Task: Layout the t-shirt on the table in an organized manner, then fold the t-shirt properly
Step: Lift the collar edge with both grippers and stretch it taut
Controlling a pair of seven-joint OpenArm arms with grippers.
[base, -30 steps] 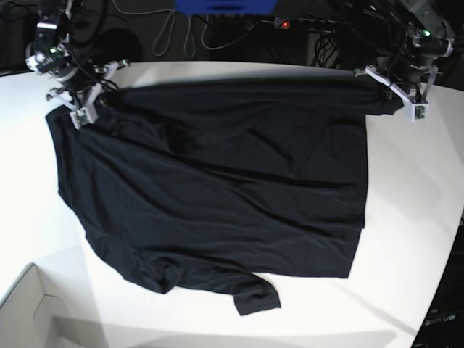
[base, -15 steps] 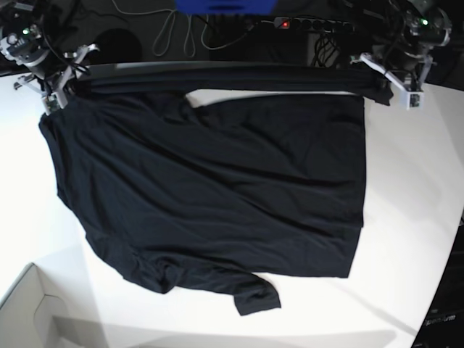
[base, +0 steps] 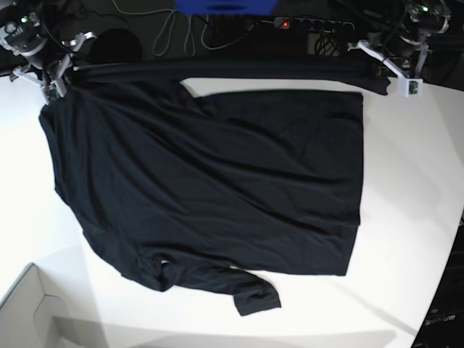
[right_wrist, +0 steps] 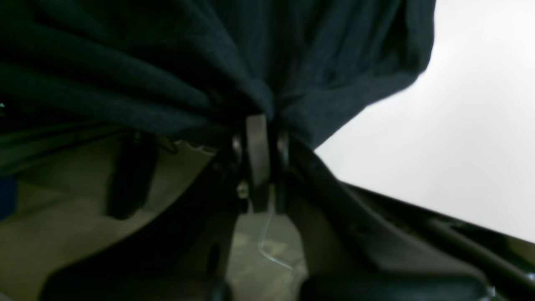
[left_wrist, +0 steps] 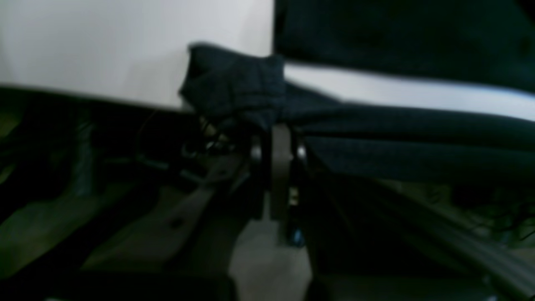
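The black t-shirt (base: 217, 181) lies spread over most of the white table (base: 413, 181), with a sleeve curled at the near edge. Its far edge is lifted and stretched into a taut band along the back of the table. In the base view my left gripper (base: 377, 72) is shut on the right end of that band. My right gripper (base: 64, 78) is shut on its left end. The left wrist view shows the left gripper (left_wrist: 278, 129) pinching a bunched wad of t-shirt (left_wrist: 234, 83). In the right wrist view the right gripper (right_wrist: 258, 119) clamps gathered t-shirt folds (right_wrist: 167, 62).
A white cardboard box corner (base: 22, 312) sits at the near left. Behind the table are a blue object (base: 225, 6), a power strip (base: 312, 24) with a red light, and cables. The table edge curves away on the right.
Both grippers have pulled the held edge back toward the far side and apart. The band has drawn taut, and a strip of white table now shows beneath it.
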